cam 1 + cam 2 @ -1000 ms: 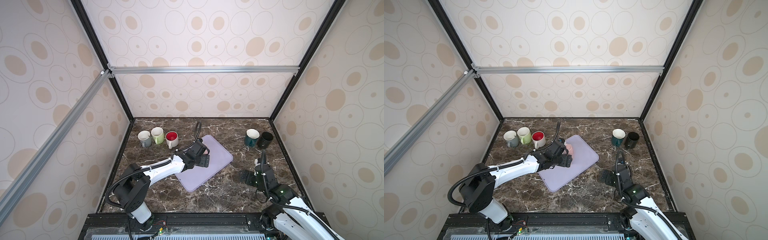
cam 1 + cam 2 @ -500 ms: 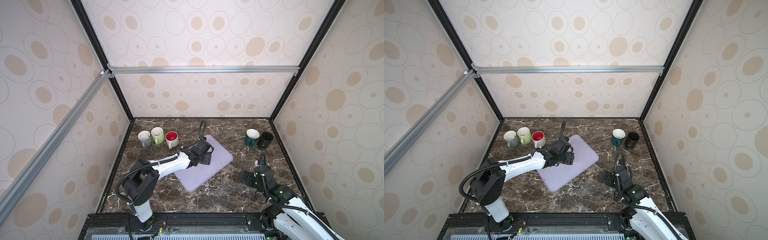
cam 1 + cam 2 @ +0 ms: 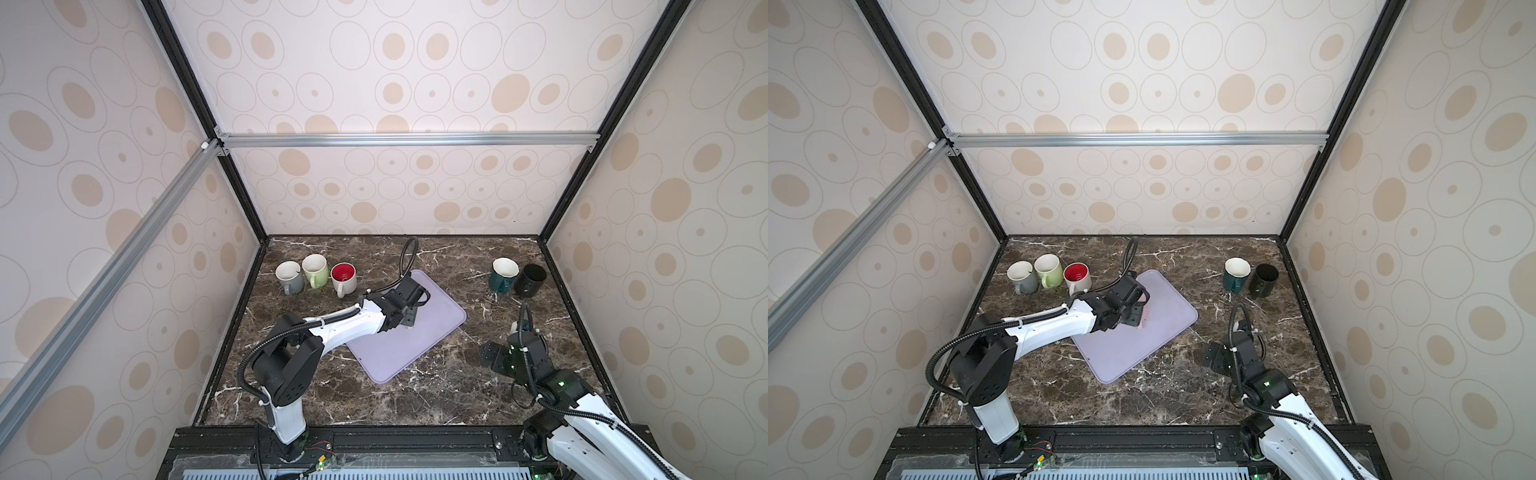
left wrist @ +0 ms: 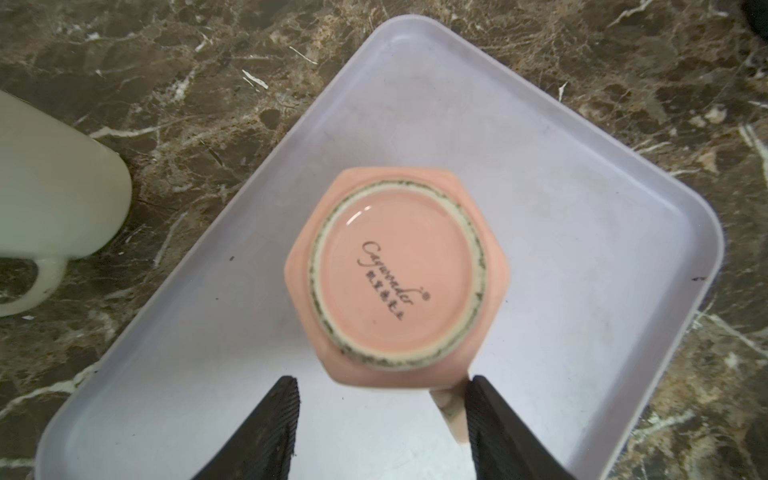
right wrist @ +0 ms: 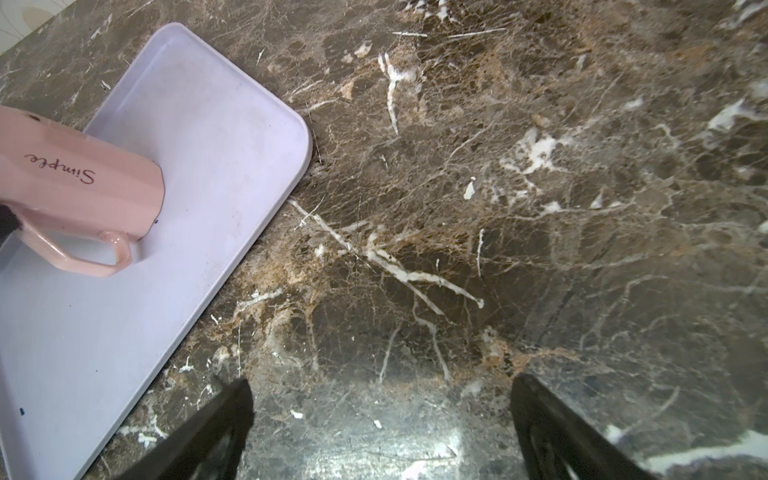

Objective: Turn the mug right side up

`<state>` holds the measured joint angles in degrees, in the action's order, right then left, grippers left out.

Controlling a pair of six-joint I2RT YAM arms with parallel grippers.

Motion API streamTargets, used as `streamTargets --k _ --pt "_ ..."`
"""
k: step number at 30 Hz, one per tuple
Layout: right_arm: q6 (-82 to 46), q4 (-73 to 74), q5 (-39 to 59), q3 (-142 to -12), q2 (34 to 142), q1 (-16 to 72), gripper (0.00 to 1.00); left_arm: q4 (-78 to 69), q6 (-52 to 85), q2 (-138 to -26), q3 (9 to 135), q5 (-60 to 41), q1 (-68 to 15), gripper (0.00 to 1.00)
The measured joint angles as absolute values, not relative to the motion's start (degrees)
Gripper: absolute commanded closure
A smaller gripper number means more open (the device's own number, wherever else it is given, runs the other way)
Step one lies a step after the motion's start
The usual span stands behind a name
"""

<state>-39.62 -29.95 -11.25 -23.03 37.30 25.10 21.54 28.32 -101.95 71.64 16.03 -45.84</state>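
Nearest me, the right gripper hangs wide and empty over marble. The left gripper has narrowed over the tray, jaws still apart, at the mug. The mug stands base-up on the tray, its handle by one finger. I judge the grasp not yet made. Beyond, a red-lined mug crowds the wrist. The far pair stands close together.

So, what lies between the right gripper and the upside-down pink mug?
Only bare marble tabletop, then a bare part of the lilac tray that the pink mug stands on; the right wrist view shows it.
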Motion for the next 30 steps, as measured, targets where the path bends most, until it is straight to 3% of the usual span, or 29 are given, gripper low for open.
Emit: streamTargets --k 11,20,30 --pt "-39.8 -29.0 -11.0 -23.1 41.2 25.1 0.01 24.3 26.6 -102.0 72.8 19.1 -45.7 0.40" --pt "-39.9 -28.2 -10.5 -23.1 41.8 25.1 0.01 23.0 27.0 -101.9 73.4 9.3 -45.3 0.44" --pt "-40.1 -27.9 -10.4 -23.0 41.1 25.1 0.01 23.8 26.9 -104.5 77.1 9.1 -45.3 0.53"
